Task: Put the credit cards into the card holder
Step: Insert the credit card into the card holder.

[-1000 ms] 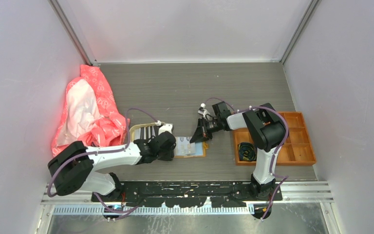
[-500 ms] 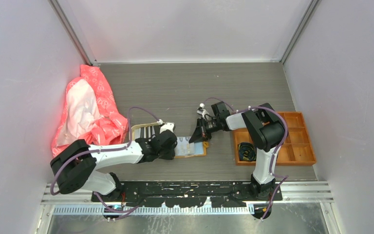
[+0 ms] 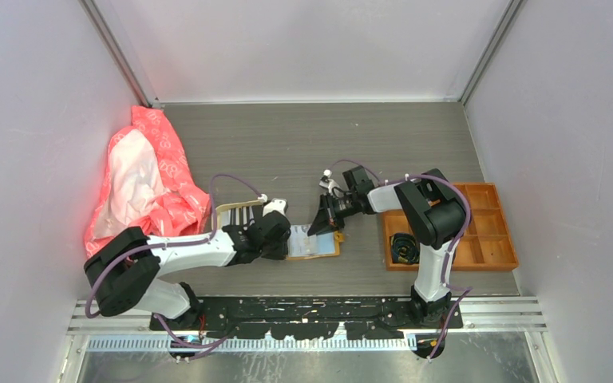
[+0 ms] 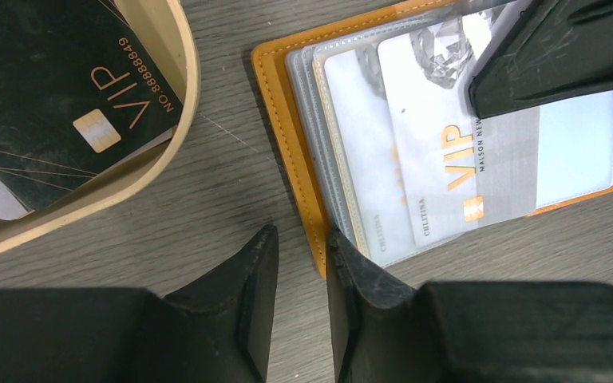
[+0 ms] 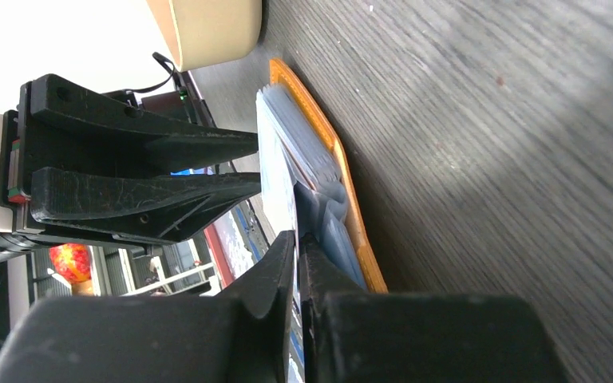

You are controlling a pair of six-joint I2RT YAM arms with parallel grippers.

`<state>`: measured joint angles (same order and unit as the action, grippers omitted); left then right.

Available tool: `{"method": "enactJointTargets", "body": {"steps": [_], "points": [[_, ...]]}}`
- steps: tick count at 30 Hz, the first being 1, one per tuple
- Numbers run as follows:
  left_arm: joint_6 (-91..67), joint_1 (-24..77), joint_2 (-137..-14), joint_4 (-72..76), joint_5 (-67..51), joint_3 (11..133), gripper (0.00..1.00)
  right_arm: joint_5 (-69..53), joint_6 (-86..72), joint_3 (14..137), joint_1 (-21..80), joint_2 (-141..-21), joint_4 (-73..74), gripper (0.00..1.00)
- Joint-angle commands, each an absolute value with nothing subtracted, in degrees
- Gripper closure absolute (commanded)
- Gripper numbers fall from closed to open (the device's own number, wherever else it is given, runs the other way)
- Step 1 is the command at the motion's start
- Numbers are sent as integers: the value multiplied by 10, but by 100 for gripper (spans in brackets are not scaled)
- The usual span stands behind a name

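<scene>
The card holder (image 3: pixel 323 249) lies open on the table, orange edge (image 4: pixel 287 136) and clear sleeves up. A pale "VIP" credit card (image 4: pixel 447 159) rests across the sleeves, its right end under my right gripper (image 3: pixel 319 225). That gripper (image 5: pixel 297 235) is shut on the card's thin edge, beside the holder's orange rim (image 5: pixel 343 191). My left gripper (image 4: pixel 299 239) is slightly open at the holder's near-left corner, its right finger (image 4: pixel 351 267) on the corner. A dark "VIP" card (image 4: pixel 56 104) lies in the beige tray (image 4: pixel 183 96).
An orange compartmented box (image 3: pixel 491 239) with black coils (image 3: pixel 403 246) stands beneath the right arm. A crumpled pink bag (image 3: pixel 144 179) fills the left side. The beige tray (image 3: pixel 222 211) sits just left of the holder. Walls close in the sides and back.
My right gripper has edged a little to the left over the holder with the card. The left gripper has crept slightly right at the holder's corner.
</scene>
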<state>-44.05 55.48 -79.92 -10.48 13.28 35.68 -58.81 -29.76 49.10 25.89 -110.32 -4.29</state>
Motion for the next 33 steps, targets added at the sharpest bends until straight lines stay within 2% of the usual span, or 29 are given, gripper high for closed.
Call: {"method": "enactJointTargets", "body": {"steps": [1, 8, 13, 16, 23, 33], "points": [[-437, 554, -800, -68, 124, 375, 69, -573, -274, 507, 271, -1106, -18, 89], [-441, 554, -703, -132, 148, 367, 65, -569, -268, 510, 270, -1108, -7, 88], [-461, 555, -658, -75, 100, 359, 64, -567, -267, 512, 271, -1109, -4, 87], [-484, 567, -684, -21, 72, 374, 66, -566, -265, 512, 271, -1111, -4, 87], [-491, 629, -819, -4, 99, 471, 74, -564, -264, 513, 271, -1112, -4, 86], [-496, 648, -955, -24, 110, 564, 75, -566, -263, 516, 270, -1116, 14, 86]]}}
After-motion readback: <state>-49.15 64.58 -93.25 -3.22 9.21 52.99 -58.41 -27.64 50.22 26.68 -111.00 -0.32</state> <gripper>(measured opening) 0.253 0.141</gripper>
